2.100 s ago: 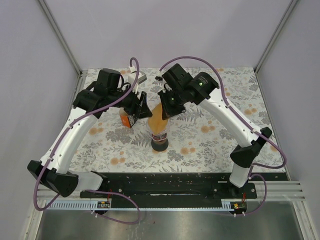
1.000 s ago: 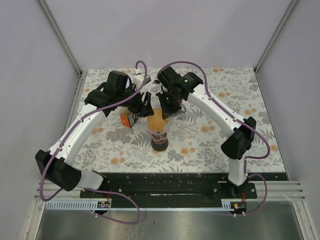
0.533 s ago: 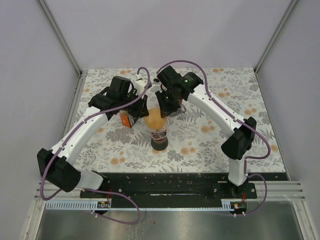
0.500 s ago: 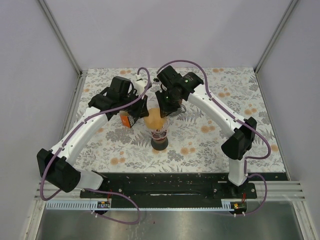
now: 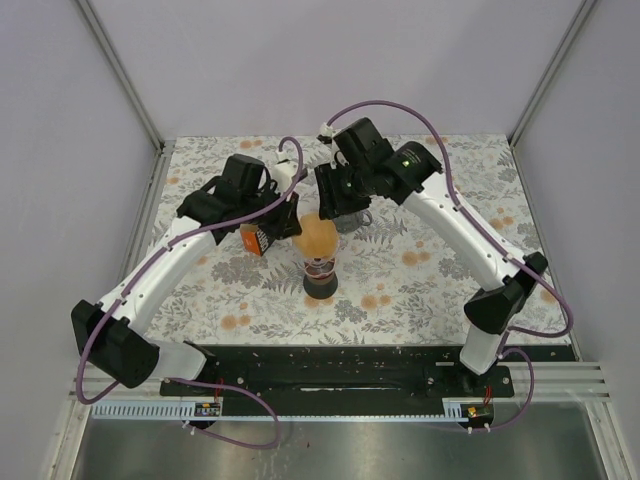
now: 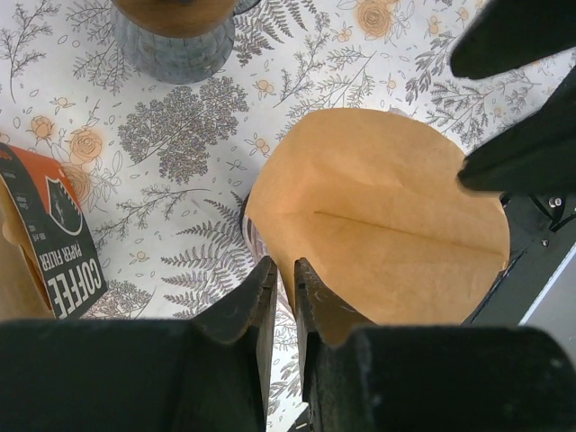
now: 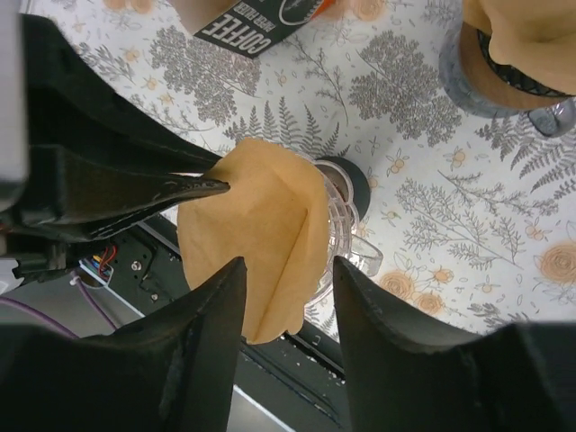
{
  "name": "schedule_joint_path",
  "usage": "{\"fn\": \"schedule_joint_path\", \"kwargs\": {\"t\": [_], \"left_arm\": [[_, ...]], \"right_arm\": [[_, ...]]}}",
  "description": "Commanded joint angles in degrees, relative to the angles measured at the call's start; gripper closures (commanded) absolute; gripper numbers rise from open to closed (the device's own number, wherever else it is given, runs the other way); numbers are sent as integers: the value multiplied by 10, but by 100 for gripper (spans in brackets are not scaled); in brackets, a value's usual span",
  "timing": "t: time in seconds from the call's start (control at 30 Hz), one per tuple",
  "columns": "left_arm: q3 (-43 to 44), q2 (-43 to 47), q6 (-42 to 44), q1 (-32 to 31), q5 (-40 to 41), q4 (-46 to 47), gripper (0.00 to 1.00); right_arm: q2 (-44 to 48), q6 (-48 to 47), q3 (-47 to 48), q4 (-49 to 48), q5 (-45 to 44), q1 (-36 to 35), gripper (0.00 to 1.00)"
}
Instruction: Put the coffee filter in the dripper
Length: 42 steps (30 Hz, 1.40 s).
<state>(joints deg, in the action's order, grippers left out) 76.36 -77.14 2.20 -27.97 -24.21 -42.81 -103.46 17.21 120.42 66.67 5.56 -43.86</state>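
- The left arm (image 5: 170, 255) reaches from the lower left of the top view towards the centre, elbow bent.
- The left gripper (image 6: 285, 270) has its jaws almost together, pinching the rim of the brown paper coffee filter (image 6: 387, 243).
- The right arm (image 5: 460, 225) arches in from the lower right.
- The right gripper (image 7: 288, 264) points down with its jaws apart, straddling the filter's edge without gripping it.
- The filter stands at the mouth of the clear glass dripper (image 7: 346, 220), at the centre of the floral surface (image 5: 450, 270).

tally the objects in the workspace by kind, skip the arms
coffee filter: 1
dripper: 1
filter pack: 1
grey glass vessel, tan contents unclear: 1
Total: 4
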Motion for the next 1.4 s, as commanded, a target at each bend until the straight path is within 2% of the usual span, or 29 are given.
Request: {"fn": "schedule_joint_path", "kwargs": {"t": [0.0,0.1,0.23,0.47,0.77,0.87,1.1,1.37], "left_arm": [[10,9,11,-7,-1,19,82],[12,10,15,-7,6,19,82],[22,0,18,-7,-1,13,81],[60,-27,23,-7,-12,-24,75],[128,-48,36,-2,-42,-90,42],[135,-44,39,14,-61,-104,35],[125,-21,39,106,-113,-117,31],[61,9,41,127,-143,-98,28]], "right_arm": [[63,-14,-50,-80,31,-3,57],[105,-7,-131,-166,86,-3,80],[109,5,-195,-204,99,-4,100],[74,3,-223,-200,89,-13,100],[19,-40,-193,-130,-13,-47,100],[11,-45,-183,-120,-34,-50,100],[-33,-68,-151,-92,-75,-74,100],[-82,-89,-111,-64,-100,-87,100]]}}
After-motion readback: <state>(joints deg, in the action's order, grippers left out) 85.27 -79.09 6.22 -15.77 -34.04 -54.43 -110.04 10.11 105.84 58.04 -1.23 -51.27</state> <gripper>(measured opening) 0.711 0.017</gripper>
